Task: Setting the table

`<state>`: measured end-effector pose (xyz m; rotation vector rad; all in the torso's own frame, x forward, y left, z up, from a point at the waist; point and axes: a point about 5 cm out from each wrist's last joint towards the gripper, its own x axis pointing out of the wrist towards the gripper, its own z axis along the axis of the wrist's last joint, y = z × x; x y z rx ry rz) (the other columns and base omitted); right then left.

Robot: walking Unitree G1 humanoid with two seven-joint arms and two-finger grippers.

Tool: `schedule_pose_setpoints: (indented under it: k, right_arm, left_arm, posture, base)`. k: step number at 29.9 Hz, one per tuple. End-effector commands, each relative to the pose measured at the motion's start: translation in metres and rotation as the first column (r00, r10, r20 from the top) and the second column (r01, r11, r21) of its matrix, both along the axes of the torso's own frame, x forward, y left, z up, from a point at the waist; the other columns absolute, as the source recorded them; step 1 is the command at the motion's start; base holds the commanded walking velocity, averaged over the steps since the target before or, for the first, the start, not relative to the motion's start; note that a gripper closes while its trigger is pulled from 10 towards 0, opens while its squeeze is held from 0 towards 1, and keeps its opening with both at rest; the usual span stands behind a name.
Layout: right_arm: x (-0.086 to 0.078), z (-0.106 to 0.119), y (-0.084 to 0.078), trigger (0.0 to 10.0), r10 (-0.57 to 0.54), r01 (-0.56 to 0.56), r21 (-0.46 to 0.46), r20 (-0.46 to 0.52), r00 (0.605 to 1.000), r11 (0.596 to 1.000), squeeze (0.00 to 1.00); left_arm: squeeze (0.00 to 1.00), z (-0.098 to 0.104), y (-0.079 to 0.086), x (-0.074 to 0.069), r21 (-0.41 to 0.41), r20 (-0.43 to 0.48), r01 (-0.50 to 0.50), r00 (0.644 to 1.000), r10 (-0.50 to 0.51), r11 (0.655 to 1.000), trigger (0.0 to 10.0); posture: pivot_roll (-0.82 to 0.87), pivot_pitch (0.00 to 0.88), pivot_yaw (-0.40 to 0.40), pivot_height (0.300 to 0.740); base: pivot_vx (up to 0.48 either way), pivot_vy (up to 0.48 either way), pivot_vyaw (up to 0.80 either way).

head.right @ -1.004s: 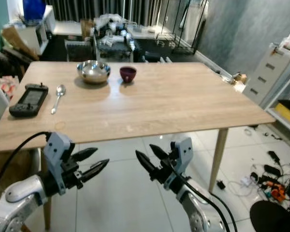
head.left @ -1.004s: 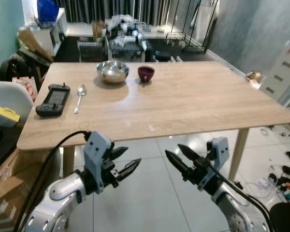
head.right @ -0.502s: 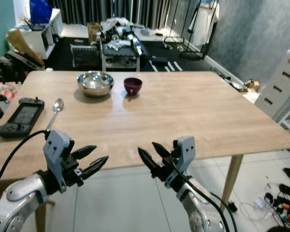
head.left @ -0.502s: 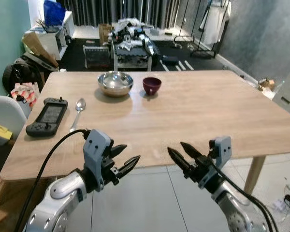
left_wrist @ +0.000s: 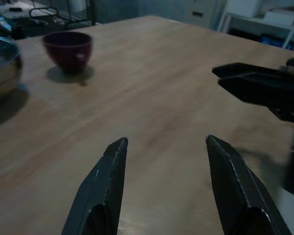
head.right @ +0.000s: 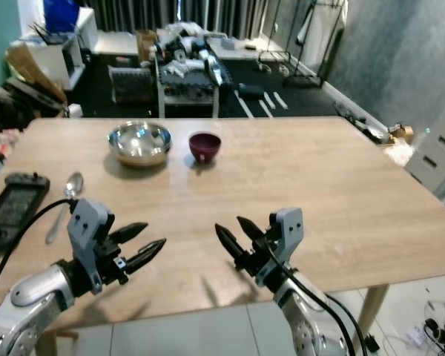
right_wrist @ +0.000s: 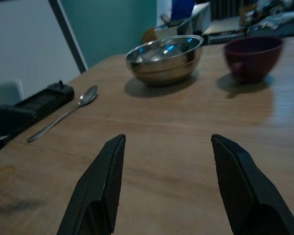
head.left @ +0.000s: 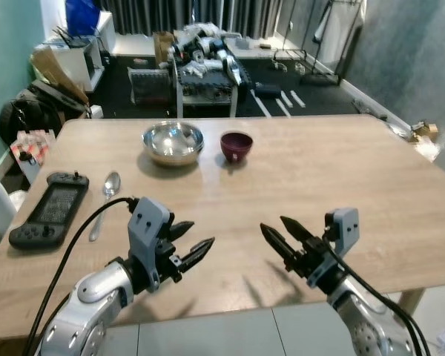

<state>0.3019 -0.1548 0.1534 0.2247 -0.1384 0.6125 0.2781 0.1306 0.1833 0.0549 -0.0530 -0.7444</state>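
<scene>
Facing a wide wooden table (head.left: 334, 170), the robot holds both arms low over its near edge. On the table's far left part sit a shiny steel bowl (head.left: 173, 142) and, just beside it to the right, a small maroon cup (head.left: 236, 145). Nearer the left edge lies a black handheld game console (head.left: 47, 219), with a metal spoon (head.left: 106, 199) lying lengthwise just beside it, between console and bowl.

The left gripper (head.left: 187, 248) hovers above the near tabletop, its two black fingers spread apart and holding nothing. The right gripper (head.left: 283, 233) hovers near it, fingers likewise parted and empty, pointing toward the steel bowl.

The steel bowl looks rigid, light and slippery, with a thin rim; pinching that rim from above seems the surest hold. The maroon cup appears ceramic or plastic, possibly breakable, and small enough to grip across one wall. The spoon is thin, flat and likely to slide on the wood, so its handle, taken across the narrow width, would probably be the best place.
</scene>
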Motion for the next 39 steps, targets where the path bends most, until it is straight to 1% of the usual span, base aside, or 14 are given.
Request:
schedule_pose_setpoints:
  k: [1, 17, 20, 25, 35, 38, 39]
  right_arm:
    - [-0.0015, -0.0029, 0.0014, 10.0, 0.006, -0.006, 0.006, -0.012, 1.0, 1.0, 0.0]
    - [-0.0012, -0.0027, 0.0024, 10.0, 0.008, -0.008, 0.009, -0.012, 1.0, 1.0, 0.0]
    - [-0.001, -0.0025, 0.0021, 10.0, 0.005, -0.005, 0.008, -0.01, 1.0, 1.0, 0.0]
    - [-0.0005, -0.002, 0.0007, 10.0, 0.002, -0.002, 0.008, -0.009, 1.0, 1.0, 0.0]
    - [0.0004, -0.0011, 0.001, 10.0, 0.004, -0.004, 0.01, -0.007, 1.0, 1.0, 0.0]
    - [0.0006, -0.0011, 0.0014, 10.0, 0.005, -0.005, 0.01, -0.006, 1.0, 1.0, 0.0]
    - [0.0007, -0.001, 0.0015, 10.0, 0.006, -0.006, 0.01, -0.006, 1.0, 1.0, 0.0]
  left_arm:
    - [0.0, -0.0024, 0.0015, -0.0004, 0.009, -0.006, -0.007, 1.0, 0.007, 1.0, 10.0]
    - [0.0, -0.0015, 0.0018, 0.0012, 0.011, 0.0, -0.014, 1.0, 0.014, 1.0, 10.0]
    - [0.0, -0.0002, 0.0024, 0.0028, 0.016, -0.005, -0.038, 0.999, 0.038, 0.999, 10.0]
    - [0.0, 0.0053, 0.0036, 0.0041, 0.01, 0.013, -0.056, 0.998, 0.056, 0.998, 10.0]
    - [0.0, 0.0049, 0.0048, 0.0053, 0.02, 0.01, -0.074, 0.997, 0.074, 0.997, 10.0]
    - [0.0, 0.006, 0.0065, 0.0062, 0.034, 0.016, -0.083, 0.996, 0.083, 0.996, 10.0]
    - [0.0, 0.0071, 0.0087, 0.0074, 0.05, 0.025, -0.095, 0.995, 0.094, 0.994, 10.0]
  posture:
    - [0.12, 0.058, 0.02, 0.74]
    - [0.12, 0.058, 0.02, 0.74]
    - [0.12, 0.058, 0.02, 0.74]
    - [0.12, 0.057, 0.021, 0.74]
    - [0.13, 0.053, 0.019, 0.74]
    - [0.13, 0.053, 0.019, 0.74]
    - [0.13, 0.053, 0.019, 0.74]
  base:
    - [0.469, 0.0, 0.0]
    - [0.469, 0.0, 0.0]
    - [0.334, 0.0, 0.0]
    - [0.0, 0.0, 0.0]
    - [0.0, 0.0, 0.0]
    - [0.0, 0.0, 0.0]
    - [0.0, 0.0, 0.0]
